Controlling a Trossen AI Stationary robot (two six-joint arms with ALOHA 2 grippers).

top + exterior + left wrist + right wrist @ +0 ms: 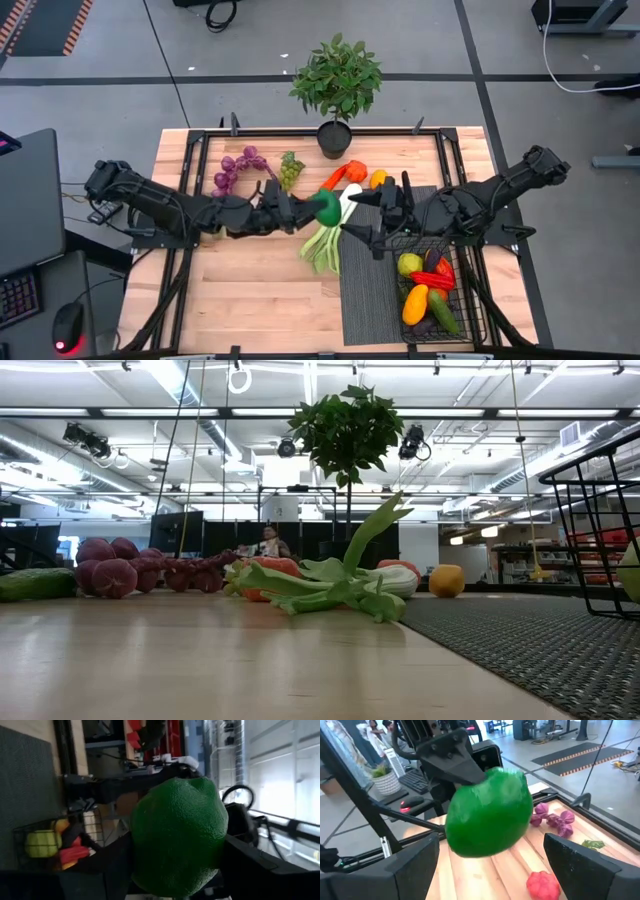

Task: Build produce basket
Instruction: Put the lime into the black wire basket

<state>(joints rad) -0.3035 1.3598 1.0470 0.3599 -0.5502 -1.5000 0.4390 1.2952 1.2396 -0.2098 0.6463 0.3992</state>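
Observation:
My left gripper reaches in from the table's left and is shut on a round green fruit, held above the table's middle. My right gripper is open and faces it from the right. Its fingers stand either side of the fruit and close to it, without touching. The black wire basket stands on the grey mat at the near right and holds several pieces of produce. A leek lies on the table below the grippers. My left gripper pinches the green fruit by its two opposite sides between its two fingers. The fingers come level from the table's left. The fruit is lifted clear of the table and sticks out past the fingertips toward my right gripper.
Purple grapes, green grapes, an orange-red vegetable and a yellow-orange citrus lie at the table's far side. A potted leafy plant stands at the far edge. Bare wood lies at the near left.

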